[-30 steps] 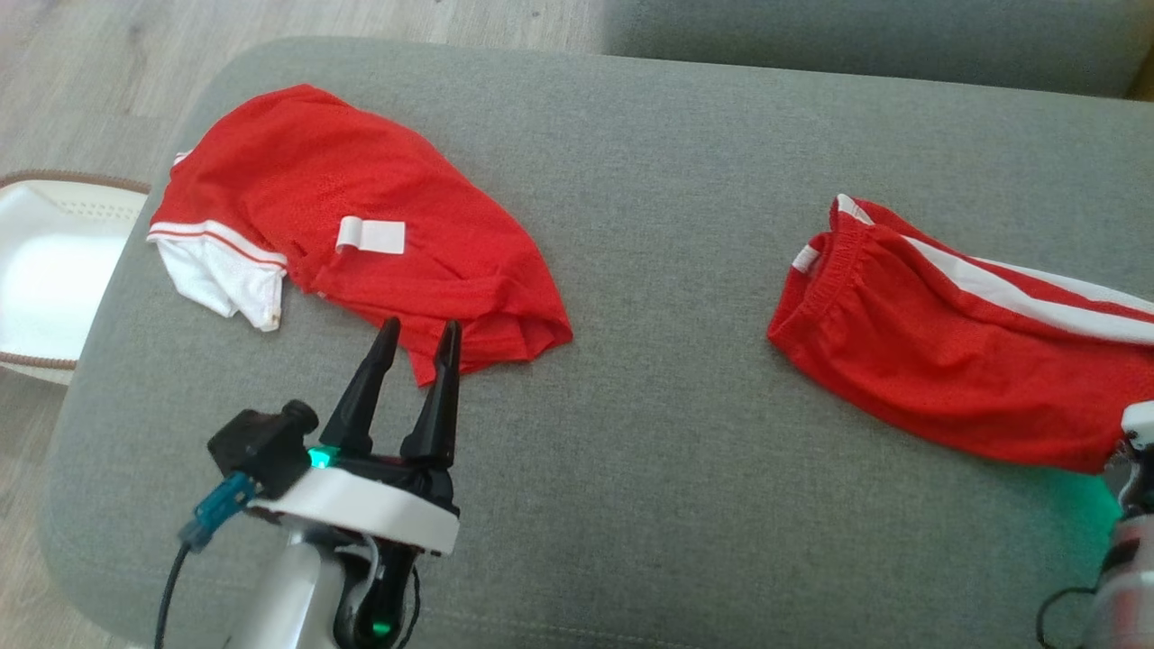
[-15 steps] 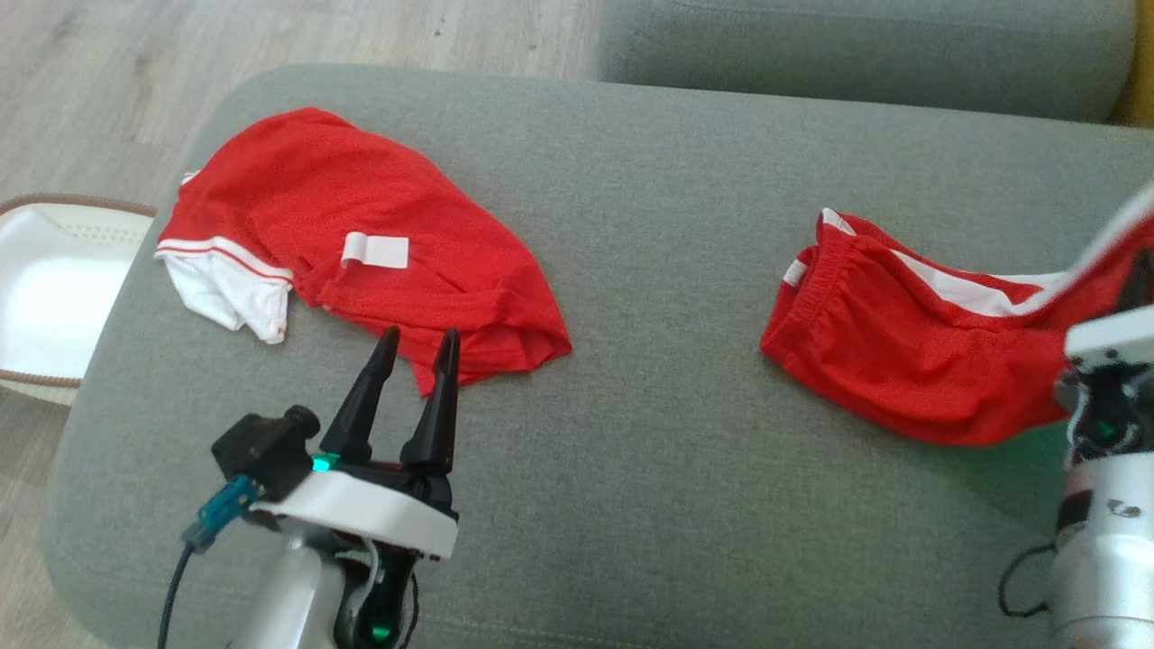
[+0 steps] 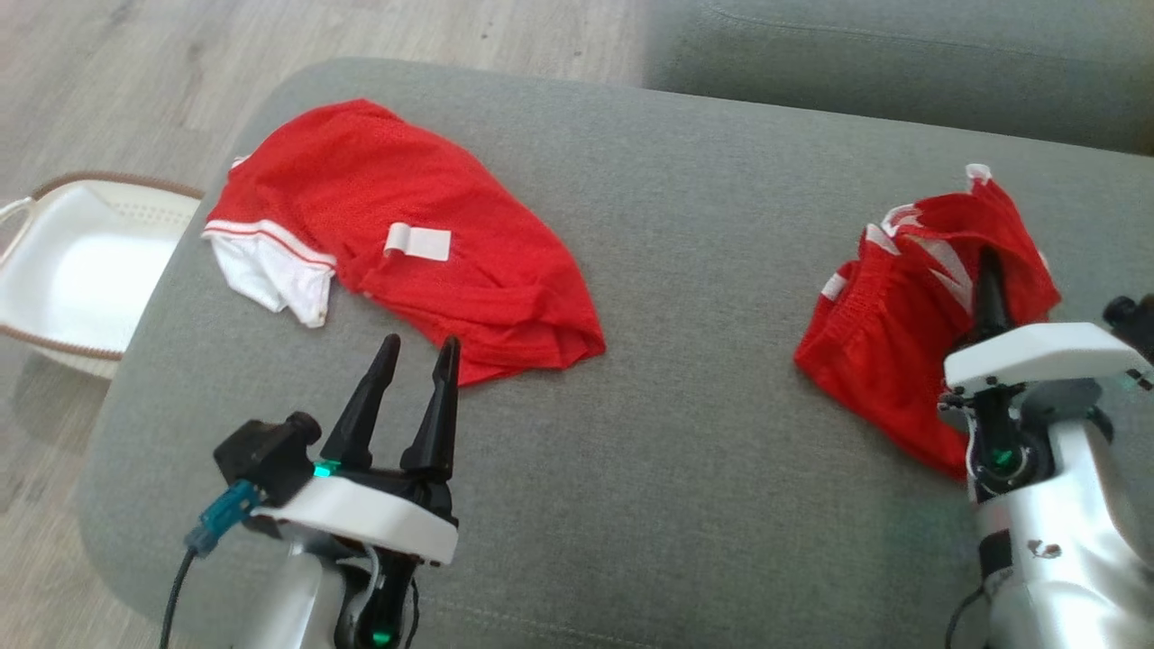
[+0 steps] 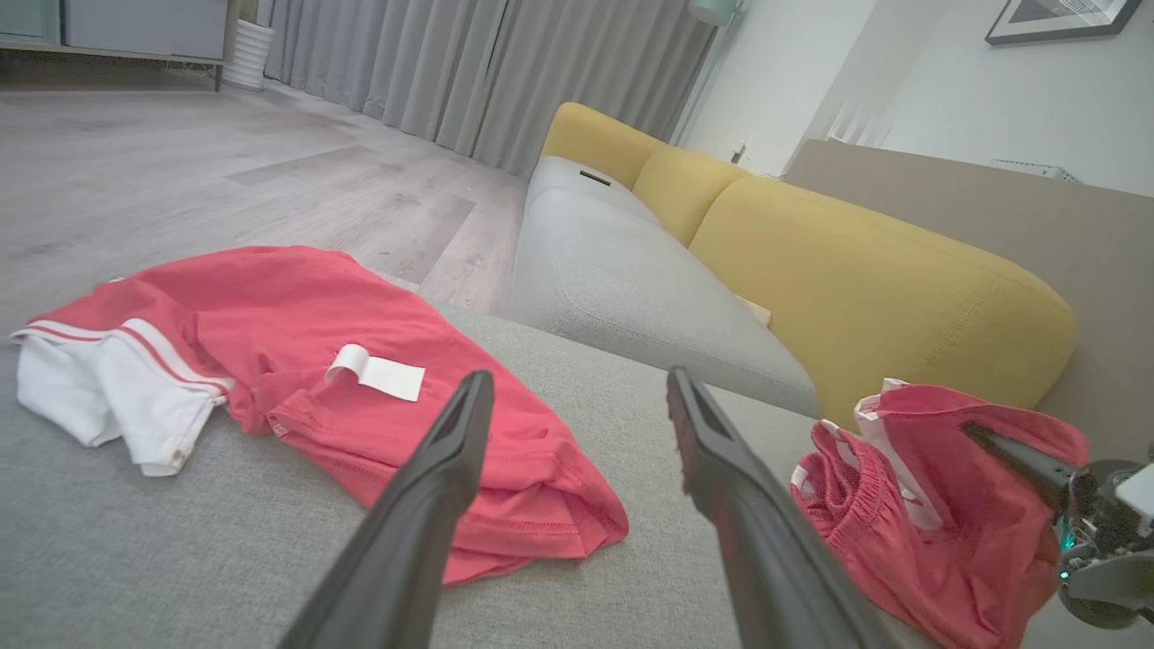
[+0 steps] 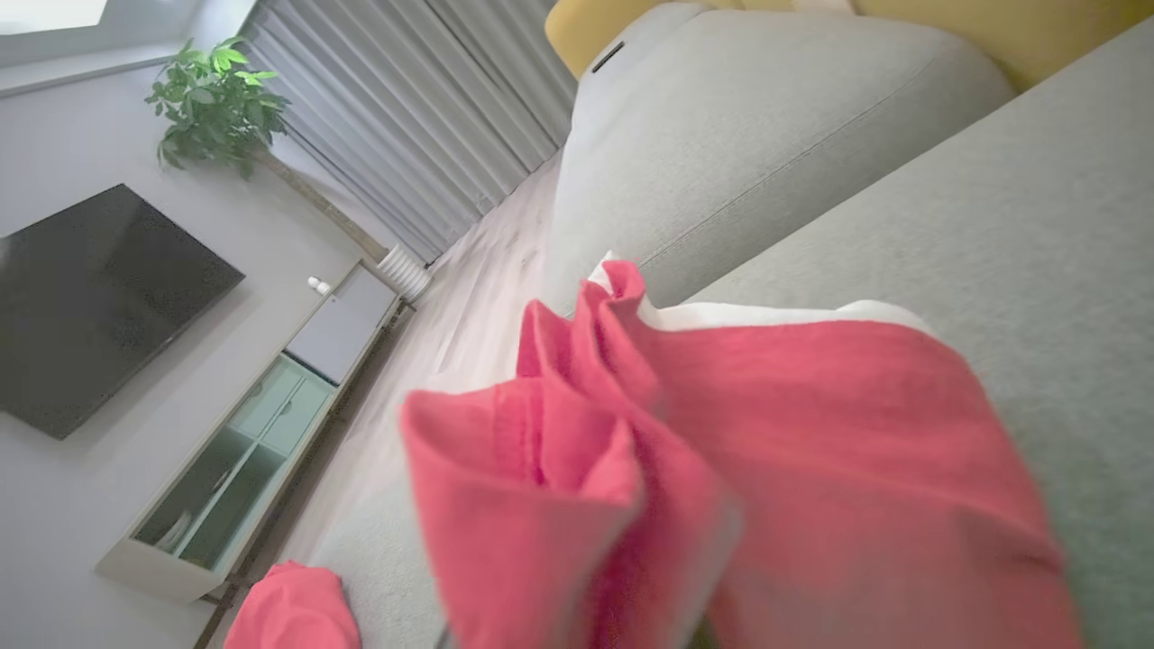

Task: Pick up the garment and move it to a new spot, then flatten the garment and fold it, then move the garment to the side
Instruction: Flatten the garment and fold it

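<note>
— Two red clothes are on our grey cushion (image 3: 685, 225). What comes first?
— At the left we see a white basket (image 3: 72, 261) on the floor (image 3: 108, 72), then the red shirt (image 3: 406, 234) lying spread out. Our left claw (image 3: 420, 342) hangs by its near edge, spread wide, holding nothing.
— And far right?
— Our right claw (image 3: 987, 261) pinches the red shorts (image 3: 892, 342), bunched up on the cushion.

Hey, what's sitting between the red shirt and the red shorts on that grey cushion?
Nothing. Between the red shirt and the red shorts there is only a bare stretch of the grey cushion, as the head view shows.
</note>
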Controlling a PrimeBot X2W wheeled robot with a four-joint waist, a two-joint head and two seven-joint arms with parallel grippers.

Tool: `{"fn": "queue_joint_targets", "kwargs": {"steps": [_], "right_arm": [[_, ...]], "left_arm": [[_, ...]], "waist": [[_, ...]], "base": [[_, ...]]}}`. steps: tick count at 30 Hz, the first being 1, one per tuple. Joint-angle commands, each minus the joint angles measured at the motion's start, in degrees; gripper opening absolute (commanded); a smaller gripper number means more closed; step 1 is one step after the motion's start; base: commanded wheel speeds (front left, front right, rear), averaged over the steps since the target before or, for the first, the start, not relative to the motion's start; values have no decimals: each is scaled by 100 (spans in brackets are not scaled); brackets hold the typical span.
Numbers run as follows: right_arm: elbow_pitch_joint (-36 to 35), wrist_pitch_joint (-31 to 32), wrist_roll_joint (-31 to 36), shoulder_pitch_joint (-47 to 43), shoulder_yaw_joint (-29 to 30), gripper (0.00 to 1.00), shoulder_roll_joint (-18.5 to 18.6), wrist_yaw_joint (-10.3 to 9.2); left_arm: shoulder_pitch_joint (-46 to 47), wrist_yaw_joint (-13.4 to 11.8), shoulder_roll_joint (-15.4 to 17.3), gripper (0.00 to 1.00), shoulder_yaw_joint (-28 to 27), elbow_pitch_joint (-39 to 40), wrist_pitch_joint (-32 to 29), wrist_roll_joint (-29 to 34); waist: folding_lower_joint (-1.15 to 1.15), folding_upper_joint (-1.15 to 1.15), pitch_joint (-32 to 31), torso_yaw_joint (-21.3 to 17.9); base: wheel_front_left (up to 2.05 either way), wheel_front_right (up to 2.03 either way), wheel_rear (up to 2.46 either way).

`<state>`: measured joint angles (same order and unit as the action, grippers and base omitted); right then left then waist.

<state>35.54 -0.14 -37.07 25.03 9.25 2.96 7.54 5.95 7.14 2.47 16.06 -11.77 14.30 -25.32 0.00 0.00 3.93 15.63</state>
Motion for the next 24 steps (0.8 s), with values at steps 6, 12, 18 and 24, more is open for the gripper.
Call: {"fn": "queue_joint_targets", "kwargs": {"steps": [6, 12, 18, 24], "right_arm": [[-100, -195, -135, 131, -472, 0, -8, -5], [223, -248, -63, 116, -792, 41, -8, -5], [596, -286, -386, 63, -1368, 100, -8, -5], [1238, -195, -607, 58, -2183, 100, -8, -5]], "left_arm": [[124, 35, 41, 100, -151, 149, 70, -38], [129, 35, 41, 100, -145, 136, 70, -58], [121, 35, 41, 100, -159, 137, 70, -101], [138, 35, 41, 100, -142, 157, 70, -131]], "waist": [[0, 0, 60, 171], [0, 0, 77, 265], [0, 0, 77, 296], [0, 0, 65, 247]], "base": [[0, 0, 0], [0, 0, 0], [0, 0, 0], [0, 0, 0]]}}
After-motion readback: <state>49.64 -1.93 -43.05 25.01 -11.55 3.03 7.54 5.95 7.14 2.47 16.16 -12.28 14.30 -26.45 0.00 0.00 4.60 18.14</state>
